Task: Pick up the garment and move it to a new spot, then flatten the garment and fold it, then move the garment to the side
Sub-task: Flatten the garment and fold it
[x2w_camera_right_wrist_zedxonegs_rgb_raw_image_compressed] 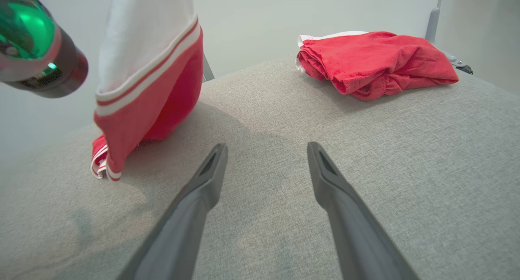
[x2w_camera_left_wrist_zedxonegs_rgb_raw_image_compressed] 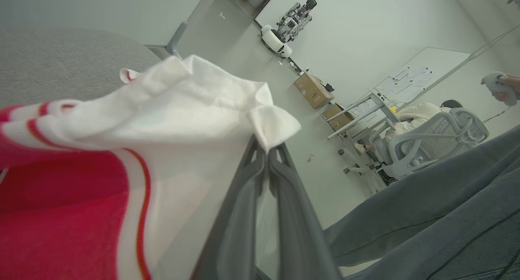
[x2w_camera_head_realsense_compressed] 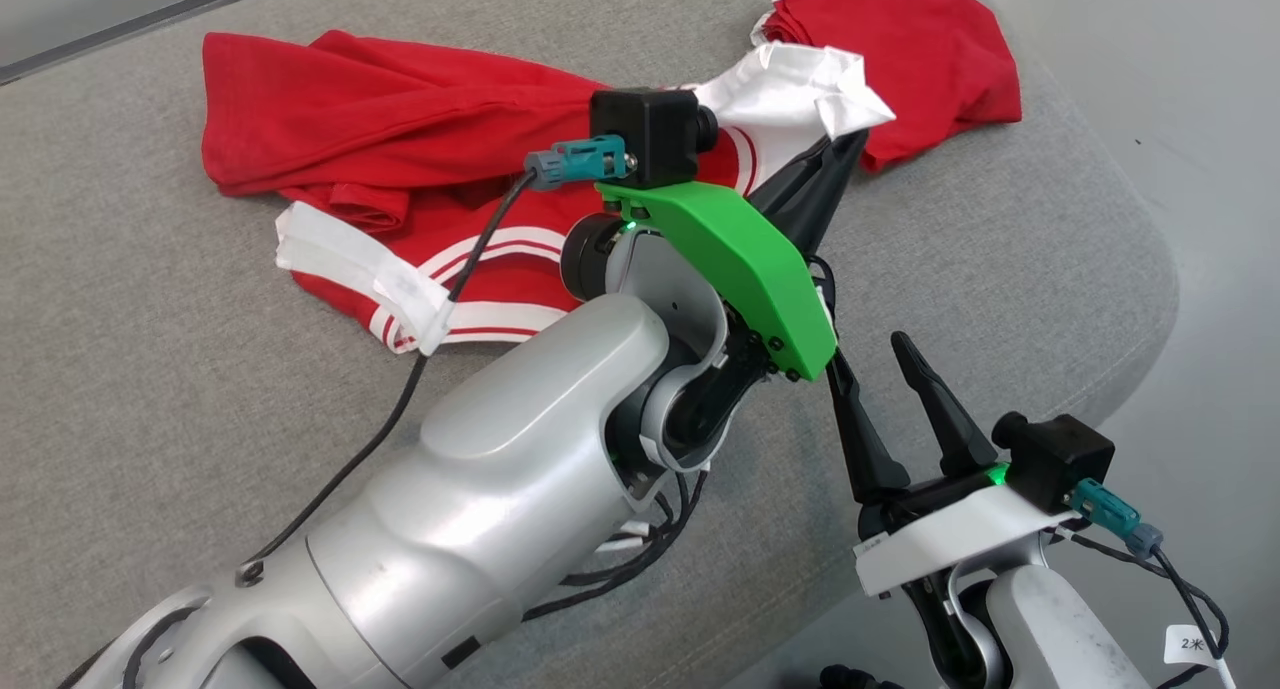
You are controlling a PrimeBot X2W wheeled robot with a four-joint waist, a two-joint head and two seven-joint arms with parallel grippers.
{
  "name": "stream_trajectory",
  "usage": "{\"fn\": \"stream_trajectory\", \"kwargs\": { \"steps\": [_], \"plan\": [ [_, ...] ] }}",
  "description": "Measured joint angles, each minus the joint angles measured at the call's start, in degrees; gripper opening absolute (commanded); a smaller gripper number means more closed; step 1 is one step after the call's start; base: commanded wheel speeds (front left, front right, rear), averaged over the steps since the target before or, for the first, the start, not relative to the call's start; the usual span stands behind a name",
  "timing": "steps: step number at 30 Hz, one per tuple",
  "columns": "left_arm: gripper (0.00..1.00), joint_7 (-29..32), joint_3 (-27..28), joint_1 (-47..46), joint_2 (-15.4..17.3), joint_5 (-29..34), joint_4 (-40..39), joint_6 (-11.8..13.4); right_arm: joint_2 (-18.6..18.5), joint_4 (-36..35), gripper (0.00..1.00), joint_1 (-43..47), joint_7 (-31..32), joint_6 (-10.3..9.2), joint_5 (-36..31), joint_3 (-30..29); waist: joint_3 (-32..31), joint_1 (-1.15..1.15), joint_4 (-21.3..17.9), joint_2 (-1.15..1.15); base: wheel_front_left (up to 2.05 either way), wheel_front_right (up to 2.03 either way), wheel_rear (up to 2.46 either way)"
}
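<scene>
**Garment [x2w_camera_head_realsense_compressed: 400,109] hem lifted off cushion [x2w_camera_head_realsense_compressed: 150,389]**

L jaws clamped on white hem, raised above grey cushion; rest crumpled on it. R jaws agape over bare cushion, clear of cloth. Second red cloth [x2w_camera_head_realsense_compressed: 900,49] at far corner.

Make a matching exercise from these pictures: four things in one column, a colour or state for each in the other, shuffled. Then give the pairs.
Things:
1. left gripper
2. right gripper
3. garment
4. cushion

States:
A. grey, lying under the cloth
B. fingers apart, holding nothing
C. red with white trim and stripes
D. fingers closed on a white edge

Pairs: 1-D, 2-B, 3-C, 4-A
</scene>
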Motion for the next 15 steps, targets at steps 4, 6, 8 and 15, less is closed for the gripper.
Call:
{"fn": "stream_trajectory", "kwargs": {
  "steps": [4,6,8,15],
  "plan": [
    [1.0,-2.2,-4.9,-1.61,0.02,-3.36,2.74,0.0,0.01,-0.09,1.0,0.01,0.0,0.0,0.33,-0.01,-0.08,0.0,-1.25,0.0,0.0,0.0,0.0],
    [1.0,-2.83,-7.09,-2.72,0.0,-4.16,3.45,0.0,0.01,-0.22,1.0,0.02,0.0,0.0,0.47,-0.27,-0.1,0.0,-1.14,0.0,0.0,0.0,0.0],
    [1.0,-3.34,-8.89,-3.98,0.01,-4.78,3.97,-0.01,0.0,-0.33,1.0,0.1,0.0,0.0,0.53,-0.59,-0.07,0.0,-0.65,0.0,0.0,0.0,0.0],
    [1.0,-2.7,-13.17,-4.88,0.03,-4.11,4.93,-1.63,0.02,-1.03,1.0,0.24,0.0,0.0,0.3,-2.18,-0.07,0.0,1.78,0.0,0.0,0.0,0.0]
  ]
}}
